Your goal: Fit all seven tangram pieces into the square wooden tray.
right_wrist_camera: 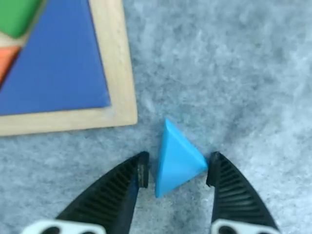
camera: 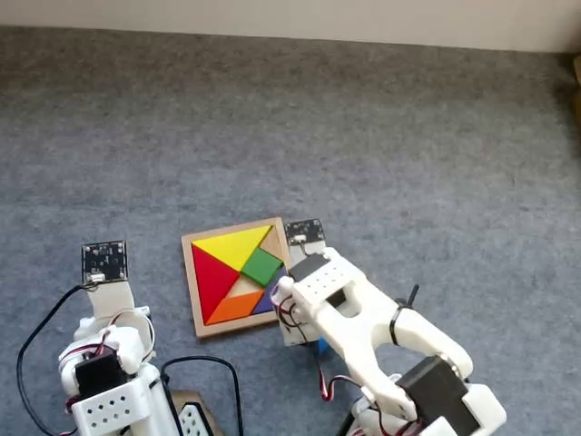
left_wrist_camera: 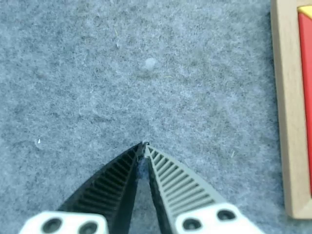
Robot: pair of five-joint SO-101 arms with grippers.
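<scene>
Nearest me, my left gripper [left_wrist_camera: 143, 148] hangs over the bare table [camera: 408, 136] just left of the tray [camera: 188, 282], its fingers pressed together on nothing. On the right, my right gripper [right_wrist_camera: 178, 168] sits low with its fingers spread to either side of a light blue triangle [right_wrist_camera: 175, 163]. One finger is at the triangle's corner, the other just beside its long edge, and I cannot tell whether either touches. That triangle lies flat on the table just off the tray's near right corner, apart from the rim, so it is not yet placed. Farther on, in the tray itself, I count five pieces seated: the orange piece [camera: 238, 307] and dark blue triangle [right_wrist_camera: 53, 73] on the near side, then the red triangle [camera: 211, 280], the green square [camera: 261, 266], and the yellow triangle [camera: 234, 247] along the far edge. A wood-coloured patch shows in the middle, either a gap or a pale piece. The right arm covers part of the tray's right side. I judge the job well along, with at least the light blue triangle to fit.
</scene>
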